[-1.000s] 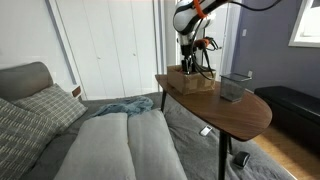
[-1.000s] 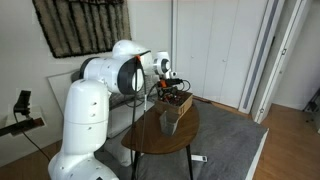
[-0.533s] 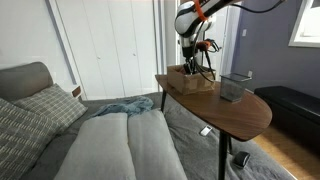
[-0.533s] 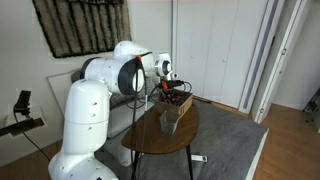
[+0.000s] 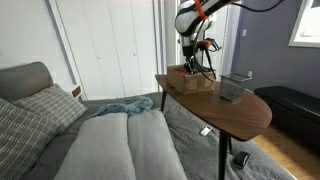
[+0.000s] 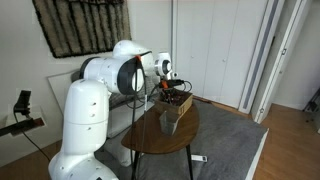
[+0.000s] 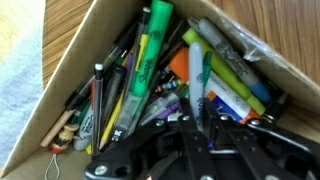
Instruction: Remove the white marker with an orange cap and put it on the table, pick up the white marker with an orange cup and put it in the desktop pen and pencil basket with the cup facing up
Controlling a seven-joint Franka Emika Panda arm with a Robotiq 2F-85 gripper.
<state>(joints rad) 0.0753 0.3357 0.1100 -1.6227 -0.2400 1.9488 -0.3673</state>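
In the wrist view my gripper (image 7: 202,117) reaches down into a brown cardboard box (image 7: 80,45) crammed with pens and markers. Its two black fingers (image 7: 186,122) stand close together on the grey marker. The grey barrel runs up between them to a rounded grey end (image 7: 178,66). In both exterior views the gripper (image 5: 190,62) (image 6: 172,88) hangs inside the box (image 5: 192,82) at the far end of the oval wooden table (image 5: 245,118). The grey mesh pen and pencil basket (image 5: 235,87) (image 6: 171,122) stands beside the box.
Green, yellow, blue and black markers (image 7: 150,45) press against the held one on all sides. A bed with a blue cloth (image 5: 125,108) lies beside the table. A dark bench (image 5: 295,105) stands behind it. The robot's white base (image 6: 85,130) stands close to the table.
The jaws have closed from wide apart onto the marker. The arm has stayed over the box.
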